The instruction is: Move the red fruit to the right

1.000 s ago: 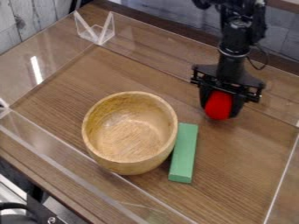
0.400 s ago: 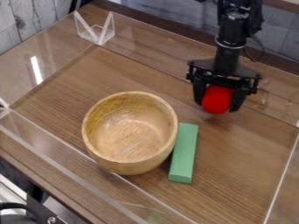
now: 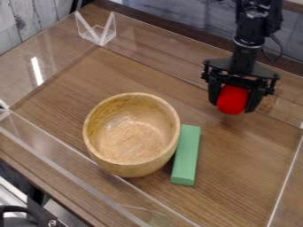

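Observation:
The red fruit (image 3: 232,100) is a small round bright red toy held above the wooden table at the right. My gripper (image 3: 238,94) points straight down over it, closed on it, with one black finger on each side of the fruit. The fingers grip the fruit. The fruit's upper part is hidden behind the gripper body.
A wooden bowl (image 3: 131,134) stands left of centre, with a green rectangular block (image 3: 187,154) lying beside it on the right. Clear plastic walls (image 3: 96,28) ring the table, and the right wall is close to the gripper.
The gripper and the red fruit between its fingers have shifted slightly to the right. The fingers stand a little wider apart than one second ago.

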